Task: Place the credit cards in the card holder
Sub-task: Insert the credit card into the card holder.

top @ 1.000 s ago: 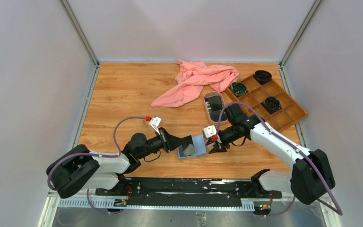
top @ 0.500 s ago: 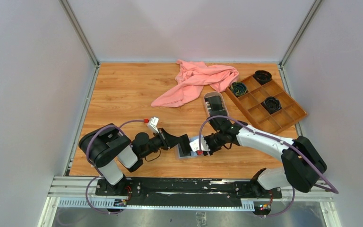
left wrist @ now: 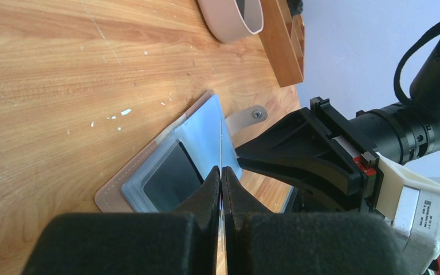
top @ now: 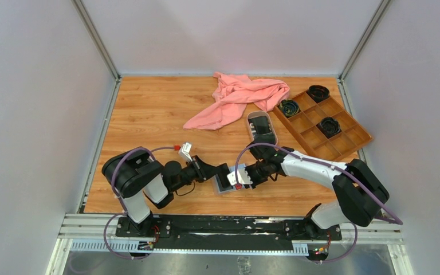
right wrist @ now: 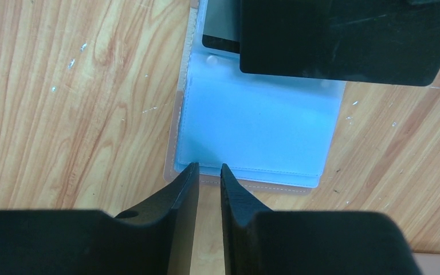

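The card holder (right wrist: 258, 123) lies open and flat on the table (top: 149, 109) near the front edge, between the two grippers, its grey-blue sleeves facing up and its snap tab (left wrist: 251, 116) stretched out on the wood; one dark credit card (left wrist: 172, 175) sits inside a sleeve on the left arm's side. Further back stands an oval pink-rimmed tray (left wrist: 229, 23) with dark flat pieces (top: 260, 129) in it (more cards, by the look of them, though the count cannot be told); just right of it is a brown compartment tray (top: 348, 136) with black round things (top: 328, 126) in three of its cells, well apart from the holder; a pink cloth (top: 235, 97) lies bunched at the back, one end beside both trays.

The left arm is folded low and reaches right along the table; the left gripper (left wrist: 221, 172) has its fingers pressed together on one black credit card, which is held over the holder between the tips. The right arm bends across from the right, forearm low, and the right gripper (right wrist: 209, 172) points at the holder's stitched edge opposite; its fingers are drawn close with a slim gap, the tips just over that edge; whether they grip it cannot be told.
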Controlling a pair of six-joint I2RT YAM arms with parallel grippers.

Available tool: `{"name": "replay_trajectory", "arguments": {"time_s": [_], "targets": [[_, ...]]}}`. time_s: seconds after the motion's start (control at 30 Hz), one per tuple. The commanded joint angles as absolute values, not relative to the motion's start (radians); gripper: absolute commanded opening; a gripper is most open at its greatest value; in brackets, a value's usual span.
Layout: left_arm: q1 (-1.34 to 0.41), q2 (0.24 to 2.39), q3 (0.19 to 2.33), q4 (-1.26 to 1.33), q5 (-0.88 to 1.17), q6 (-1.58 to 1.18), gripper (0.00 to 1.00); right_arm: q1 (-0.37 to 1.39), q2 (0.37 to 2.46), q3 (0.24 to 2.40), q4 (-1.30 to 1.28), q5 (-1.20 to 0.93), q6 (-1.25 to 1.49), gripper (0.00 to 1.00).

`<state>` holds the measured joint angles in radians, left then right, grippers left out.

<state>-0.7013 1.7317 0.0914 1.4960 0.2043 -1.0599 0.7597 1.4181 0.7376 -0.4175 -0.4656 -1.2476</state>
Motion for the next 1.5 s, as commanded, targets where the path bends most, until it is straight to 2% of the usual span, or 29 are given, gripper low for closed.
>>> {"name": "replay_trajectory", "arguments": {"time_s": [0.0, 1.0, 1.47], "targets": [[-0.693, 1.76, 0.083, 1.531, 0.195, -1.075, 0.0, 0.782, 1.435, 0.755, -0.432, -0.425, -1.235, 0.24], [-0.744, 1.776, 0.145, 1.311, 0.133, -1.152, 0.0, 0.802, 1.442, 0.769, -0.443, -0.419, -1.21, 0.2], [-0.8, 1.847, 0.137, 1.375, 0.063, -1.229, 0.0, 0.808, 1.437, 0.77, -0.443, -0.419, -1.204, 0.19]]}}
